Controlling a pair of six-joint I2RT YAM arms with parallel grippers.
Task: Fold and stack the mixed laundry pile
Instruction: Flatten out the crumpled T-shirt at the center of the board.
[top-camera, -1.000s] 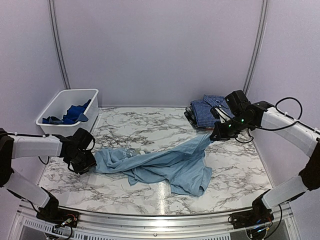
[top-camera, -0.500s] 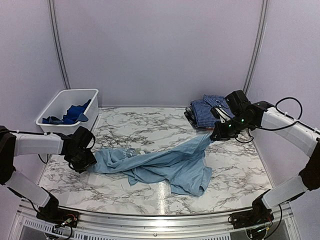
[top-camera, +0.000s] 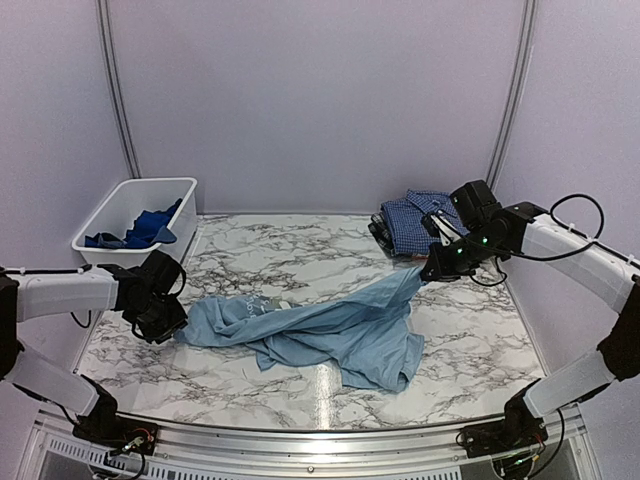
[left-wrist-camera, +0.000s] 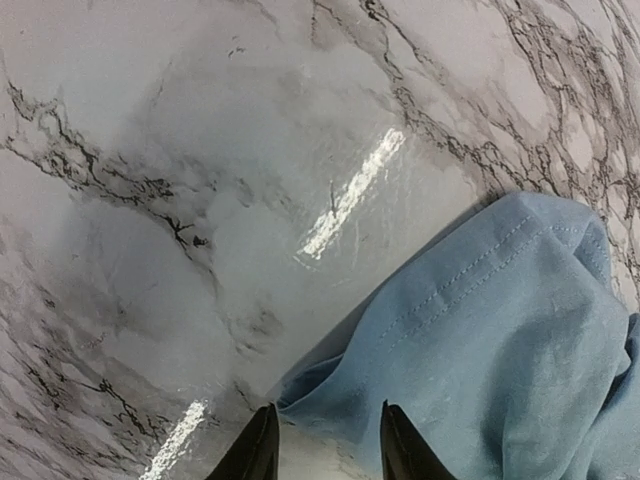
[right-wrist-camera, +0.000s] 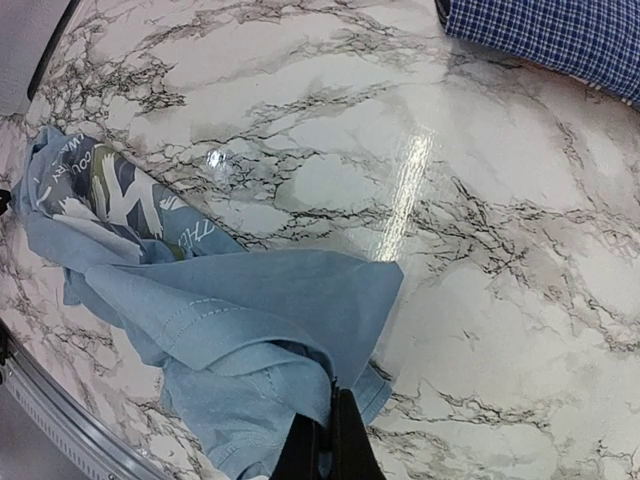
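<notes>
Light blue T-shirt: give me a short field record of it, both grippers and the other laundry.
light blue T-shirt: crumpled, stretched across the marble table
right gripper: shut on the shirt's right end
left gripper: jaws apart at the shirt's left edge
navy checked shirt: folded, far right
white bin: far left, royal blue garment inside

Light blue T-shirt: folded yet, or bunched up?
Not folded. The light blue T-shirt lies crumpled and stretched across the marble table, with wrinkled layers bunched in the middle and one end pinched up in the right arm's jaws.

White arms (top-camera: 70, 292), black joints (top-camera: 163, 282)
</notes>
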